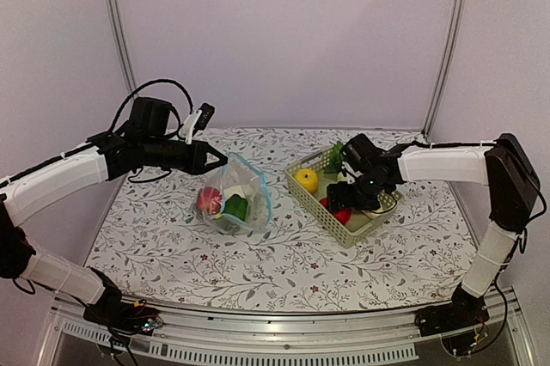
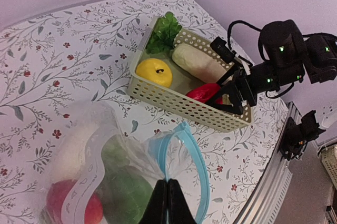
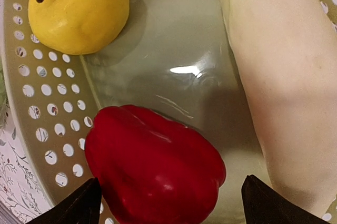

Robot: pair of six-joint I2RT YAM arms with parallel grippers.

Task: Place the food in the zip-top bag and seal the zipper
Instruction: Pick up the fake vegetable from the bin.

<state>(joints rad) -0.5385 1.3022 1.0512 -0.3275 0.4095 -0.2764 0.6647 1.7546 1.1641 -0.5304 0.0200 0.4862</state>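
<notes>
At the centre of the flowered table (image 1: 258, 267), the zip-top bag (image 1: 236, 194) sits slumped but open-mouthed, with a red round piece (image 1: 209, 200) and a green piece (image 1: 235, 207) already inside. Its light-blue zipper (image 2: 192, 161) curls unsealed around the opening. The left gripper (image 2: 167, 199), fingers pressed together, appears to pinch the bag's rim right at that strip and hold the mouth up.

Well apart to the right, the pale green basket (image 1: 345, 234) holds the rest of the food: a red pepper (image 3: 152, 166), a yellow apple (image 3: 79, 11), a long white radish (image 3: 284, 77) and a green leafy piece (image 2: 164, 30). The right gripper (image 3: 168, 208) hangs low inside the basket with its fingers spread wide. The pepper's near end lies between them, and no contact shows on either side.

The step in hand looks to be the pick of the pepper, part-way through loading; sealing is not yet begun. The next move would call for a short drop and a firm close across the pepper's rounded body, then a carry over the basket wall to the bag's mouth. The glossy skin could slip from the fingertips, and the radish lies near enough to one finger to be nudged.
</notes>
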